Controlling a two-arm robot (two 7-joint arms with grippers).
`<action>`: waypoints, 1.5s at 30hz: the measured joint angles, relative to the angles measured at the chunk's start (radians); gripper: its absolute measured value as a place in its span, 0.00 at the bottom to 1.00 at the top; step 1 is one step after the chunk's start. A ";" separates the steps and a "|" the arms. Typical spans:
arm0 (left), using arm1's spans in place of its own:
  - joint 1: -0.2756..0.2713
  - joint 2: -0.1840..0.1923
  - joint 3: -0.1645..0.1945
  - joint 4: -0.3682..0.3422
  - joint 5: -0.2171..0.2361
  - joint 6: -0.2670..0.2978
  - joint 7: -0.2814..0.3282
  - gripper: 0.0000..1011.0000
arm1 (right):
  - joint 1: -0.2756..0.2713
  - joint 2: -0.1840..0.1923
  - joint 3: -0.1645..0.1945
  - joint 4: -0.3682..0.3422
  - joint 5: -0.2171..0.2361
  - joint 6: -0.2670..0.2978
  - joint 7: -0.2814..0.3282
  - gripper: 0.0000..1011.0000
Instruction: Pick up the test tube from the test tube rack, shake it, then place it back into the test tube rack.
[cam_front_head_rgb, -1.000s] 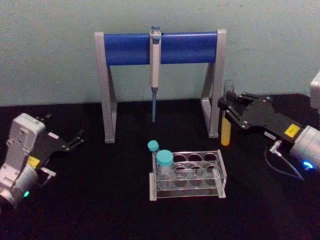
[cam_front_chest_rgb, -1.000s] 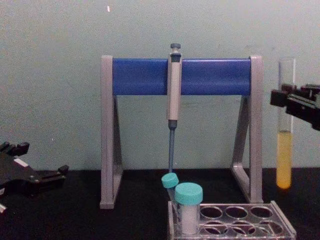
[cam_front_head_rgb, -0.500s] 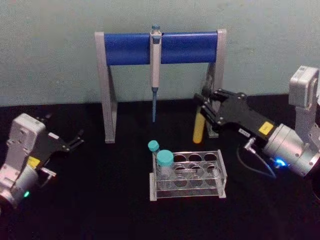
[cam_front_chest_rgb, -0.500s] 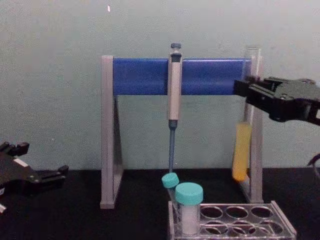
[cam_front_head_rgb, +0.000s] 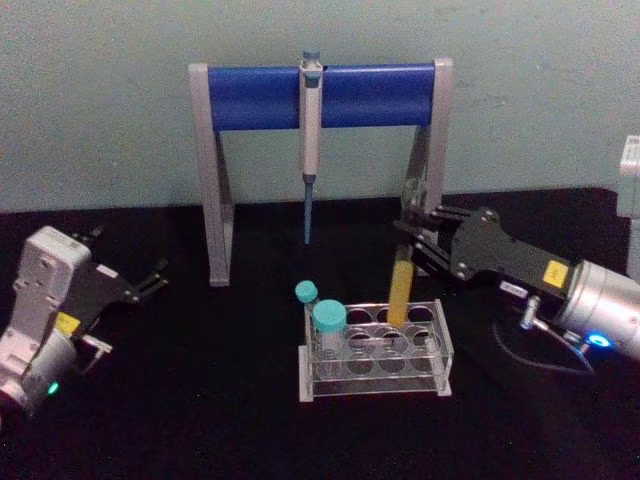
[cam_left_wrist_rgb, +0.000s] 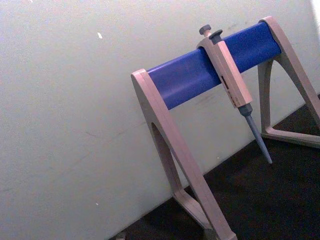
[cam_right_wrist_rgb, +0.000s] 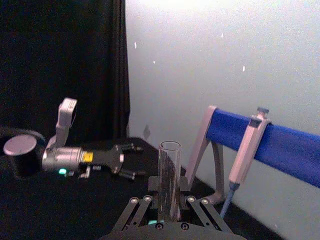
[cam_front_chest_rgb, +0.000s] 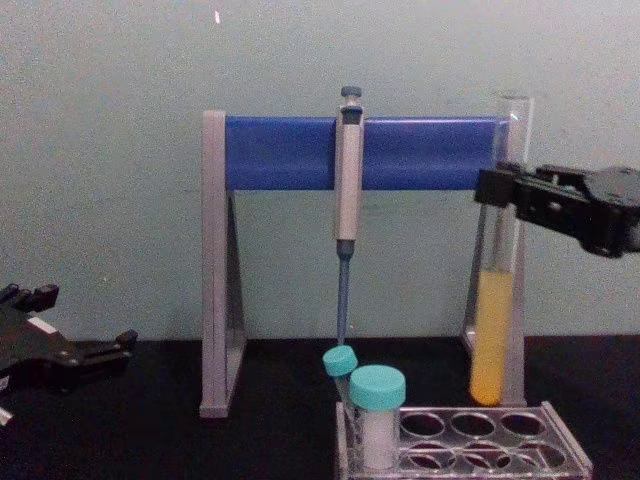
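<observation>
The test tube (cam_front_head_rgb: 401, 288) is a long clear glass tube with yellow-orange liquid in its lower part. My right gripper (cam_front_head_rgb: 411, 236) is shut on its upper part and holds it upright. Its bottom hangs just above the back row of the test tube rack (cam_front_head_rgb: 441, 352), towards the right. From the chest, the test tube (cam_front_chest_rgb: 494, 335) ends a little above the test tube rack (cam_front_chest_rgb: 565, 452), with my right gripper (cam_front_chest_rgb: 498, 189) high on it. The right wrist camera looks along the test tube (cam_right_wrist_rgb: 169, 176) between the fingers (cam_right_wrist_rgb: 145, 201). My left gripper (cam_front_head_rgb: 152, 280) rests open at the far left.
Two teal-capped white tubes (cam_front_head_rgb: 329, 329) stand at the rack's left end. A grey-and-blue pipette stand (cam_front_head_rgb: 320, 96) with a hanging pipette (cam_front_head_rgb: 309, 140) rises behind the rack. Its right leg (cam_front_chest_rgb: 512, 260) is just behind the held tube. Black cloth covers the table.
My right gripper swung the tube from the right side towards the stand, tilted, then brought it upright and lower over the rack's back row. The left arm stayed still.
</observation>
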 joint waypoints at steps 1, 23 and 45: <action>0.000 0.000 0.000 0.000 0.000 0.000 0.000 0.99 | -0.003 0.010 0.000 -0.004 0.000 0.004 0.000 0.23; 0.000 0.000 0.000 0.000 0.000 0.000 0.000 0.99 | -0.026 0.004 0.029 0.019 -0.077 -0.039 -0.149 0.23; 0.000 0.000 0.000 0.000 0.000 0.000 0.000 0.99 | 0.010 -0.028 -0.012 0.075 -0.028 -0.063 -0.045 0.23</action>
